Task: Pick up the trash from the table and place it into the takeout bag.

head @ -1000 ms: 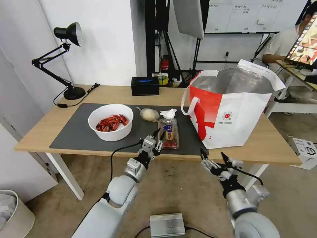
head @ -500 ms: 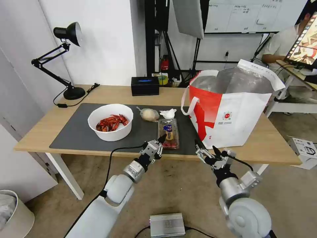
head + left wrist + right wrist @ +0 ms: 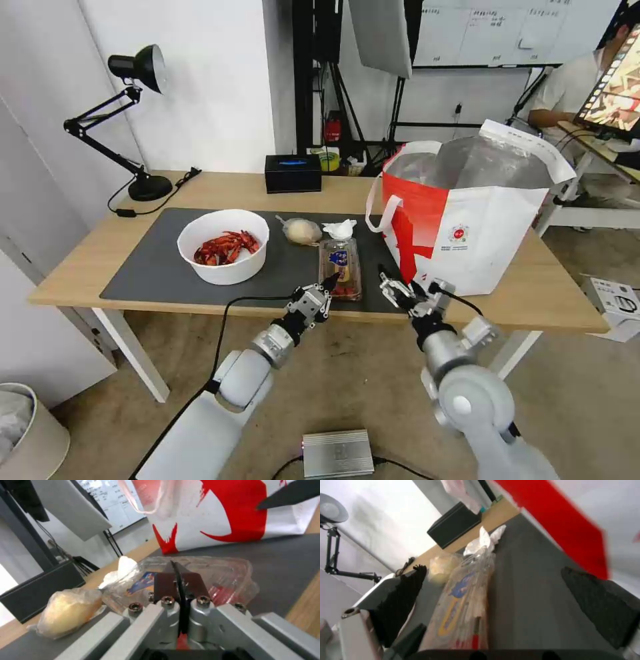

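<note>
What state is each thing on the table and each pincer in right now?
Bag: upright, open at the top.
Bowl: upright, holding red shells.
Tray: closed, flat on the mat.
Tissue: crumpled.
Lamp: off.
Left pincer: shut, empty.
Right pincer: open, empty.

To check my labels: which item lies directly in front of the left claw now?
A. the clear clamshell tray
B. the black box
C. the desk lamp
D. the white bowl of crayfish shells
A: the shut left claw points at the near end of the clear clamshell tray, while the white bowl sits farther to its left.
</note>
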{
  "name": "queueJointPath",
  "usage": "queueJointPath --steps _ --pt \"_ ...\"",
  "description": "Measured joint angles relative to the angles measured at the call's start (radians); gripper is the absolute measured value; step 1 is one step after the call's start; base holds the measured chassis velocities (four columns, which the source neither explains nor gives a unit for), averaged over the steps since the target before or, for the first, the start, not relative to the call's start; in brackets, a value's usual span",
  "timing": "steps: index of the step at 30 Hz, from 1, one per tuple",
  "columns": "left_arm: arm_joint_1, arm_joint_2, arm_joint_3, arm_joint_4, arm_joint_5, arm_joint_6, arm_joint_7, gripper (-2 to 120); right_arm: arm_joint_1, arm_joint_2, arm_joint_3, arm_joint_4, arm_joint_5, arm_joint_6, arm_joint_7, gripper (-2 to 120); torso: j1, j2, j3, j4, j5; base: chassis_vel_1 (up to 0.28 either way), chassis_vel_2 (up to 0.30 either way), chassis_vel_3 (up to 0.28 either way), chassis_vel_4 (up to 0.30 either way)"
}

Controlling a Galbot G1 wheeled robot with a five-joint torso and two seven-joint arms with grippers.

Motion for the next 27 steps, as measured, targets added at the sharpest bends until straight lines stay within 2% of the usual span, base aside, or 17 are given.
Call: queueJointPath --steps 12,27 --pt "0.013 0.001 -0.005 0.024 0.034 -0.004 0.025 0 0.154 0.07 -0.061 -0.13 0.026 -0.015 0.033 100 0.0 0.0 0.0 0.0001 -0.0001 0.0 0.0 0.0 0.0" --pt "0.023 -0.014 -0.01 0.028 0.045 -0.006 0.025 0 0.22 0.136 -0.08 -0.22 0.063 -0.045 0.074 100 0.0 0.0 0.0 0.0 -0.0001 0.0 0.0 0.0 0.0"
